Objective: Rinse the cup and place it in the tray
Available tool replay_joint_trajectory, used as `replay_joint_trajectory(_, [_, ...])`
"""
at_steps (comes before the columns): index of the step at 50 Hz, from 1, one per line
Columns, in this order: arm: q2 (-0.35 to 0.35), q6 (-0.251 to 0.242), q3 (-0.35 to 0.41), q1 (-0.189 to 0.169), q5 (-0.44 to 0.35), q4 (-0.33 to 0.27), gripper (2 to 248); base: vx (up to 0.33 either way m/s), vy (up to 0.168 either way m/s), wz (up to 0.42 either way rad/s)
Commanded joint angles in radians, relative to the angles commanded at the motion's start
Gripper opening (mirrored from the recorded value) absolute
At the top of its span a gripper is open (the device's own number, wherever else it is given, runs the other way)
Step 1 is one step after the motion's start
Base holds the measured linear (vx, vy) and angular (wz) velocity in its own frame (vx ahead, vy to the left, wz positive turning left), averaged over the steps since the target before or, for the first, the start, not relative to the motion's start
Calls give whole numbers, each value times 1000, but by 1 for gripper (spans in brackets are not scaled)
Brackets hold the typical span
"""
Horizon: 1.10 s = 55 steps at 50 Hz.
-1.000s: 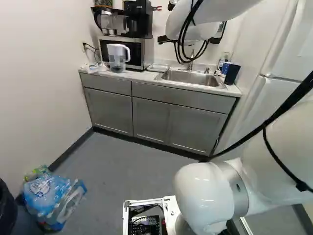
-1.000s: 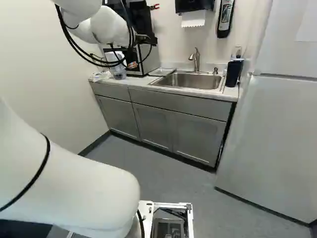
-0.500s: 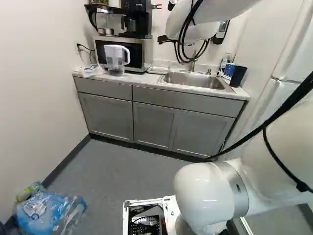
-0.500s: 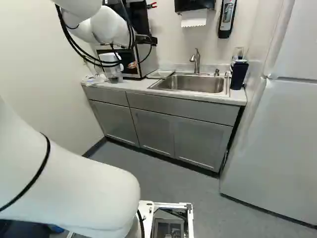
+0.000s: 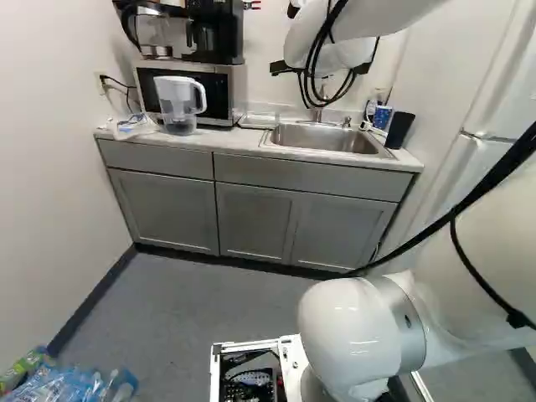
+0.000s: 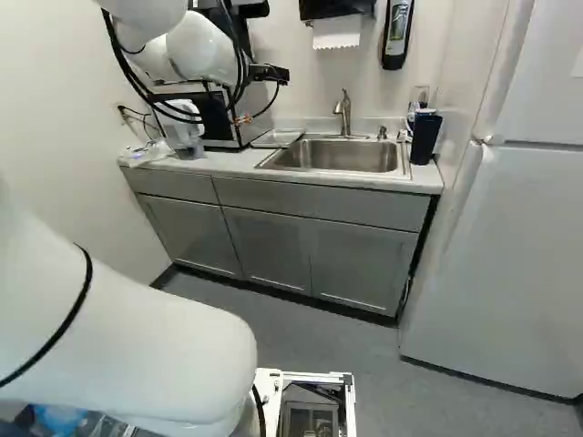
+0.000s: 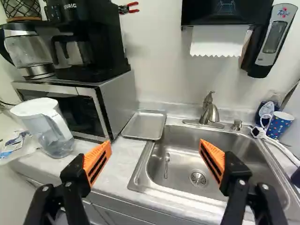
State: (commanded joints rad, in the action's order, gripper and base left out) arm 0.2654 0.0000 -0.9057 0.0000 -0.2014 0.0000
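Countertop (image 7: 119, 161) holds the blue cup (image 7: 280, 125), seemingly upright, ahead of the tool (image 6: 244, 119).

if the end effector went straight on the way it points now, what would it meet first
Probably the metal tray beside the sink, or the wall behind it if the end effector passes over; the wrist view leaves depth unclear.

In view are one sink (image 7: 187, 154), one faucet (image 7: 209, 112), one metal tray (image 7: 145, 125), one spoon (image 7: 166, 164), one polka-dot cup (image 7: 280, 124), one dark tumbler (image 6: 425, 138), one pitcher (image 7: 47, 129), one microwave (image 7: 117, 101), one coffee maker (image 7: 103, 42), one glass kettle (image 7: 30, 51), one paper-towel dispenser (image 7: 225, 13), one soap dispenser (image 7: 272, 40), one refrigerator (image 6: 510, 273) and three cabinet doors (image 5: 335, 230).
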Motion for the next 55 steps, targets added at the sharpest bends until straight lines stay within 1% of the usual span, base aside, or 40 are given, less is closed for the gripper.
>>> replay_joint_trajectory(24, [0,0,0,0,0,0,247,109,-32,-198])
replay_joint_trajectory(55, [0,0,0,0,0,0,247,115,9,-232])
